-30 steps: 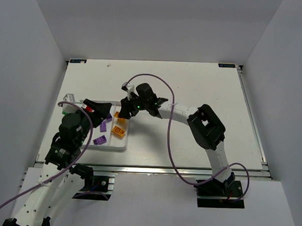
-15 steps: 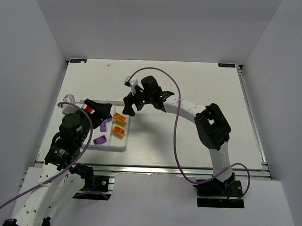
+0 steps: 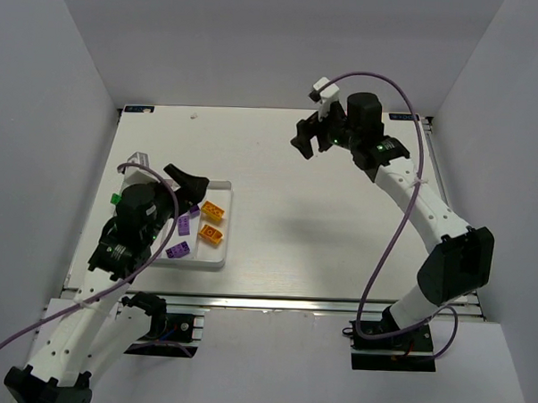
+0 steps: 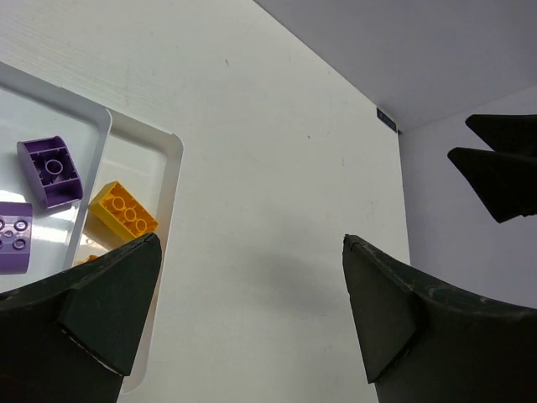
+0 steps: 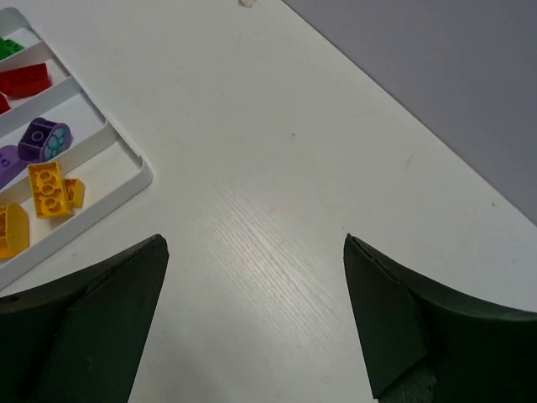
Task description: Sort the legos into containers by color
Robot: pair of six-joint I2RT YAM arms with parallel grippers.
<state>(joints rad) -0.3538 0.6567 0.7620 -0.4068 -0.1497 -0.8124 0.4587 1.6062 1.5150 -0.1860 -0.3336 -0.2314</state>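
**White tray (image 3: 208, 264) holds all visible legos (image 5: 49, 190); both tools empty**

Orange, purple, red and green bricks lie grouped by colour in its compartments. Above it the left gripper (image 4: 250, 245) hangs spread. The right gripper (image 5: 254, 242) hovers spread, well apart. Sorting looks finished; the next move is probably checking for strays.

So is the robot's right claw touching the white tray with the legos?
Apart. The top view shows the right gripper over the far side of the table, well away from the tray, with bare surface between them.
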